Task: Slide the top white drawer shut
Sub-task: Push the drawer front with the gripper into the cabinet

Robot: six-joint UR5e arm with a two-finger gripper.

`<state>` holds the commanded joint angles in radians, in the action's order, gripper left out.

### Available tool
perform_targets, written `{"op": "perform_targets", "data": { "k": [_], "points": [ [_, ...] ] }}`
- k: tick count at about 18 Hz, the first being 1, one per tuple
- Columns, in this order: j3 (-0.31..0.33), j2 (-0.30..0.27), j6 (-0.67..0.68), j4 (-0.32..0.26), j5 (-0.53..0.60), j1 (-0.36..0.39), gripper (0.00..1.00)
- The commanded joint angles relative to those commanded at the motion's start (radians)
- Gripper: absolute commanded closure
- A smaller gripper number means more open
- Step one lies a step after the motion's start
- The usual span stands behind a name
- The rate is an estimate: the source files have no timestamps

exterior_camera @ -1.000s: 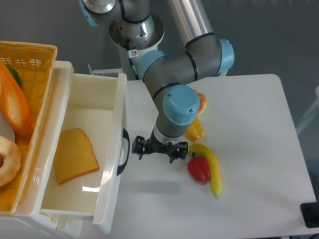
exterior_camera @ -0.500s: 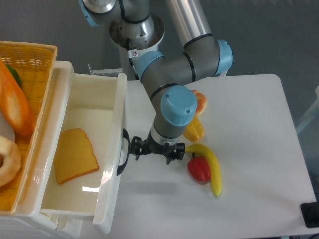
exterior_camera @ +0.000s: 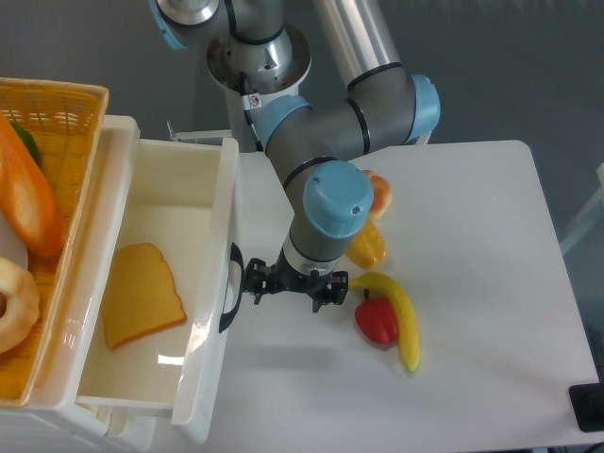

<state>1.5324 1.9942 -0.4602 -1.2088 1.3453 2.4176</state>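
Gripper (exterior_camera: 253, 285) sits against the black handle (exterior_camera: 228, 290) of the top white drawer (exterior_camera: 213, 283) (toast slice (exterior_camera: 140, 294) inside), posed to push; finger state unclear.

Bare table (exterior_camera: 472, 236) lies right of the gripper (exterior_camera: 288, 288), which sits against the top white drawer (exterior_camera: 212, 311), with red pepper (exterior_camera: 377, 321) and banana (exterior_camera: 401, 316) just beside.

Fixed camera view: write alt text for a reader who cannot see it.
A robot gripper sits at the black handle of the open top white drawer, which holds a slice of bread. A red pepper and banana lie on the table.
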Motion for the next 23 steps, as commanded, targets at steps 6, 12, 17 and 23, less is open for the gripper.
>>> {"op": "perform_targets", "data": {
  "k": [6, 12, 17, 23],
  "points": [
    [-0.003, -0.003, 0.0, 0.0, -0.009, -0.026, 0.0],
    [-0.003, -0.009, 0.0, 0.0, -0.008, -0.069, 0.0],
    [0.0, -0.024, 0.0, 0.0, -0.006, -0.101, 0.0],
    [0.002, -0.028, 0.0, 0.002, -0.006, -0.126, 0.0]
  ]
}}
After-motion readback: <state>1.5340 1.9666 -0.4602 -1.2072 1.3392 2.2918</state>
